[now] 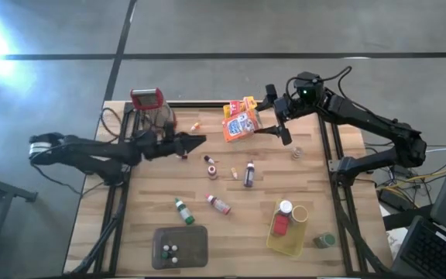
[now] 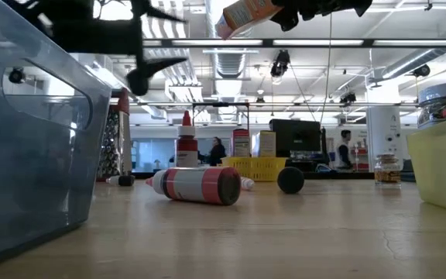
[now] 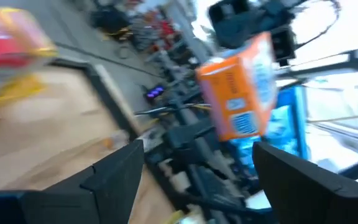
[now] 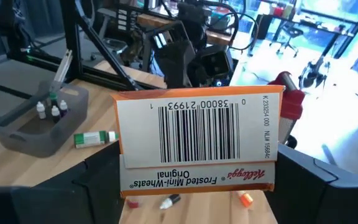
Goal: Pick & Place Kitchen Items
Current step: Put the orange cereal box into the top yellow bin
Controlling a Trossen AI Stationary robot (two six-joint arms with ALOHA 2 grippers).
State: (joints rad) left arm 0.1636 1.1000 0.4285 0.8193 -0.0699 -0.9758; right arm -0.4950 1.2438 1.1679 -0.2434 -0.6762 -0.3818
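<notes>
Fingers of the right gripper [image 1: 276,124] grasp an orange cereal box [image 1: 239,124] lifted above the far side of the bench [image 1: 231,186], while the left gripper [image 1: 196,142] hangs nearby with fingers spread and empty.

cereal box [image 4: 197,146], "Kellogg's Frosted Mini-Wheats Original"

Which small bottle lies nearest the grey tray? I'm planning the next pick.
The green-capped bottle, lying on the table just above the grey tray in the high view; the red-banded bottle lies farther right.
</notes>
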